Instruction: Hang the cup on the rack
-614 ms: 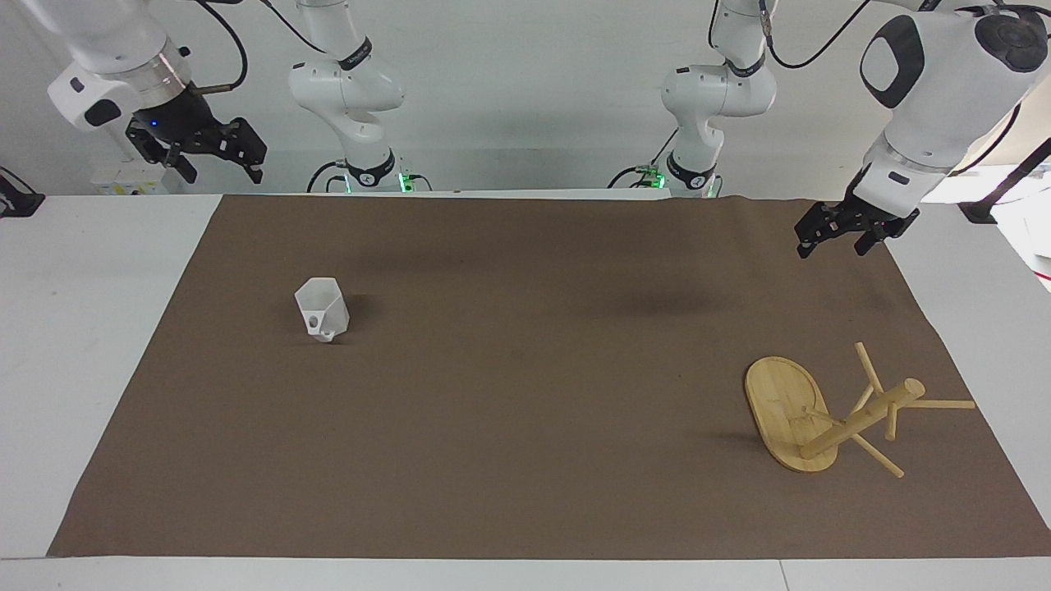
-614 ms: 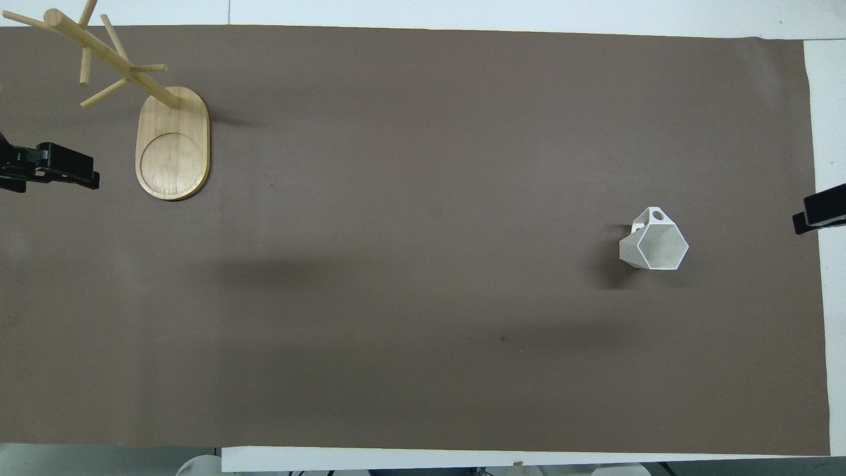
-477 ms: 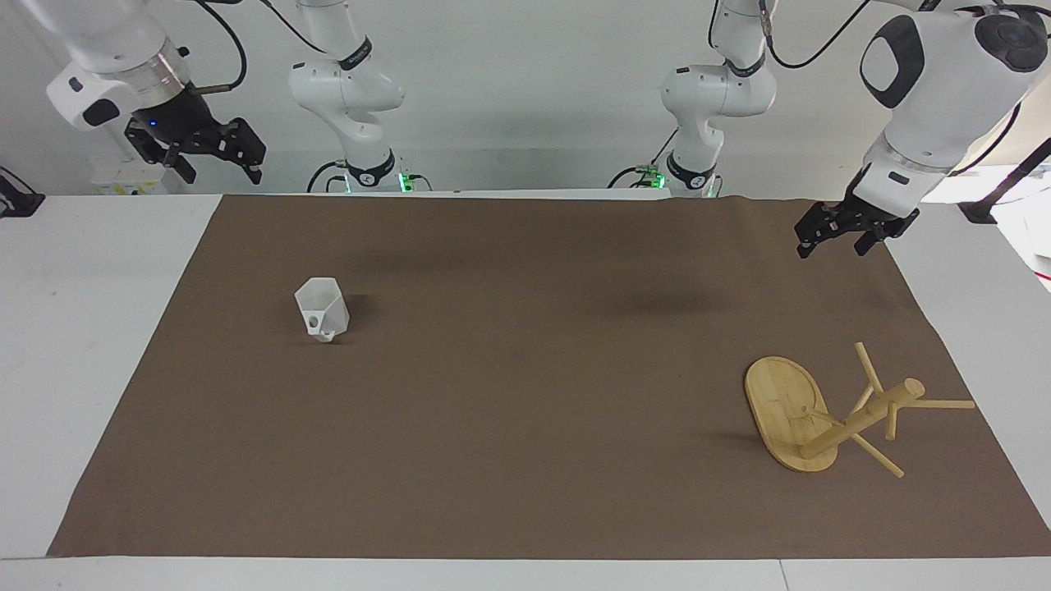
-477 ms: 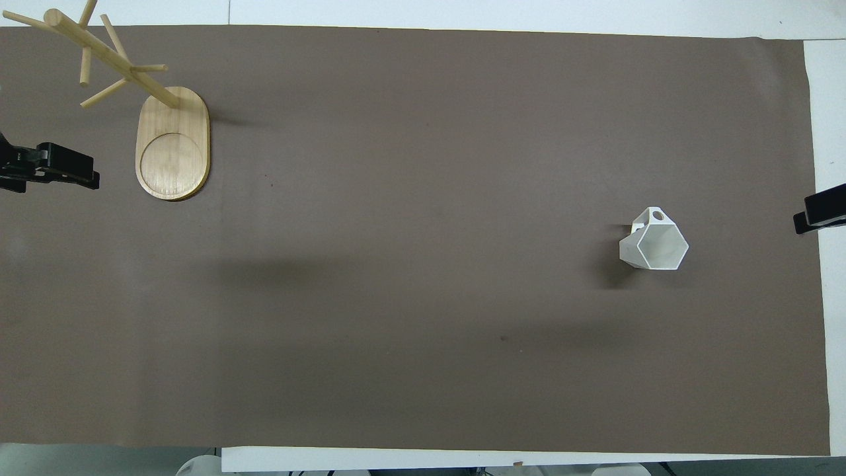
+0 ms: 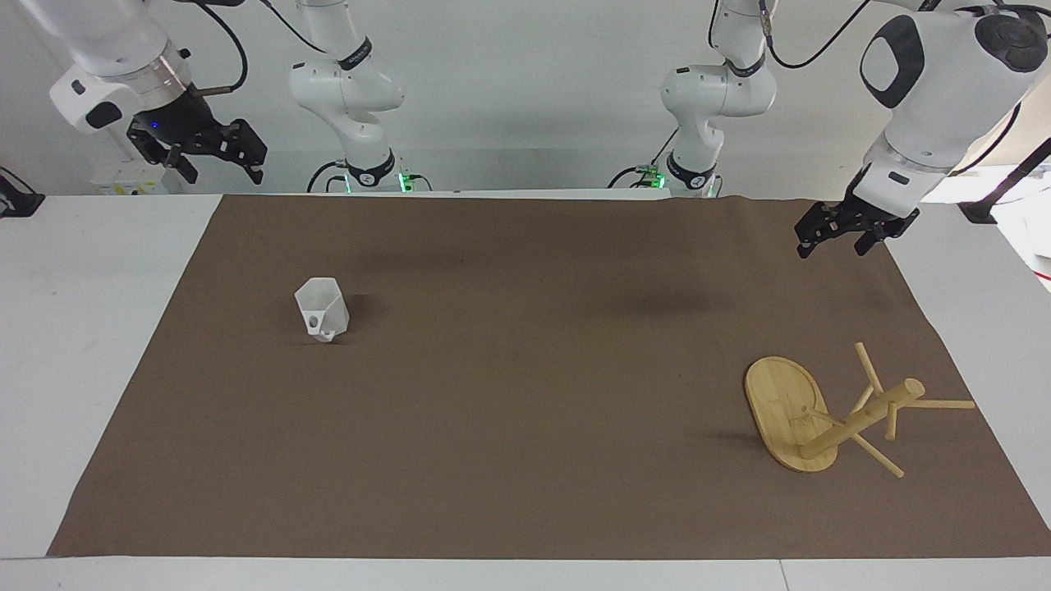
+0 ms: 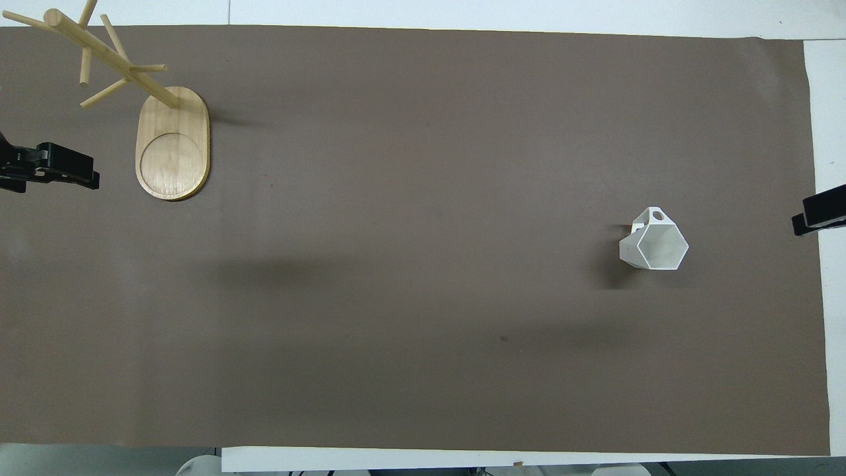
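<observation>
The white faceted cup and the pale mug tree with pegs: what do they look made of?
The white faceted cup looks like matte plastic: flat angular panels, thin rim, uniform white with no glaze shine, though ceramic cannot be ruled out. The pale mug tree with pegs looks like bamboo or light wood with a smooth satin finish: fine straight grain shows on its oval base.

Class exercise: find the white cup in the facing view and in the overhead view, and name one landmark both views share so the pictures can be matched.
Facing view: the cup stands on the brown mat, toward the right arm's end.
Overhead view: the cup shows near the picture's right side, rim up.
Shared landmark: the rack, at the left arm's end.
</observation>
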